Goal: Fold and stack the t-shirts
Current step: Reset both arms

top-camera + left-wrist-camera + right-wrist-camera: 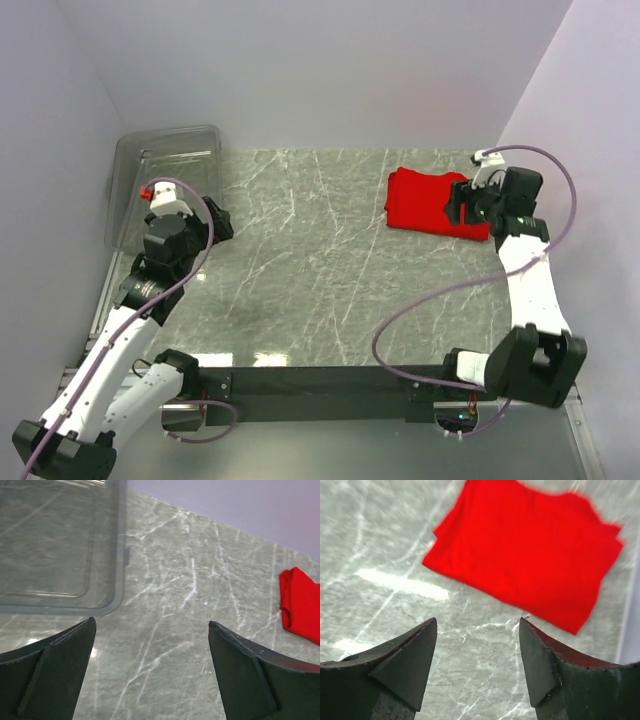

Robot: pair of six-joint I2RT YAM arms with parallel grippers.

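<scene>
My right gripper (477, 622) is hovering with jaws apart and nothing between them, just short of the red t-shirt (530, 555), which is lying folded flat at the counter's (380, 580) far right (a sensible spot for a stack, I judge). My left gripper (152, 625) is idling wide apart beside the clear bin (60, 545), well out of the way.

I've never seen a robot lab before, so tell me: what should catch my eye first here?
The folded red t-shirt stands out at once, lying at the far right of the grey marble table. The right hand hovers by it, open and empty. A clear plastic tub sits at the far left corner.
</scene>
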